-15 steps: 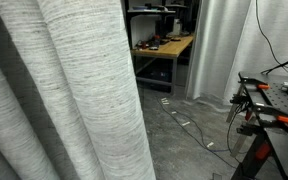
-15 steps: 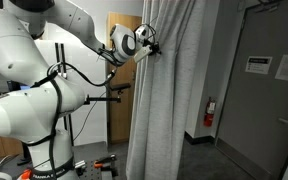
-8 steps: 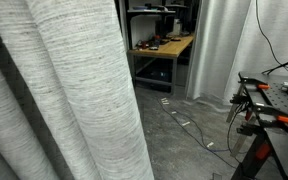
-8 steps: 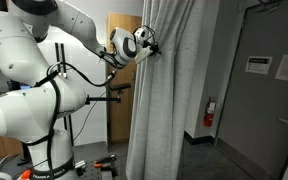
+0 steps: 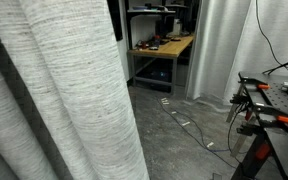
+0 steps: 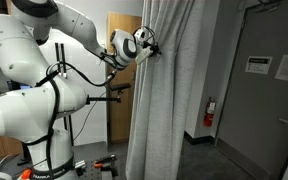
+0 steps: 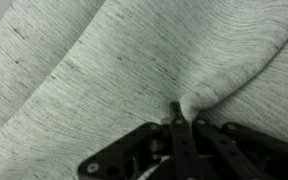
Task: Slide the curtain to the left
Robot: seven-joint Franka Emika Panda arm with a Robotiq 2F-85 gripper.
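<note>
The curtain (image 5: pixel 54 90) is a very large light-grey streaked fabric with deep vertical folds. It fills the left half of an exterior view and hangs floor-length in the other exterior view (image 6: pixel 169 100). My gripper (image 6: pixel 150 46) is at the curtain's left edge, high up. In the wrist view the gripper (image 7: pixel 182 115) is shut, pinching a fold of the curtain (image 7: pixel 104 60) that bunches at the fingertips.
A wooden workbench (image 5: pixel 164 45) stands behind the curtain. Pale white drapes (image 5: pixel 224 50) hang beyond it. A black stand with clamps (image 5: pixel 269 100) is at the right. A grey door (image 6: pixel 269 90) and a fire extinguisher (image 6: pixel 209 112) are on the far wall.
The curtain's edge has slid a little to the left in an exterior view, showing more of the room behind. The arm has barely moved.
</note>
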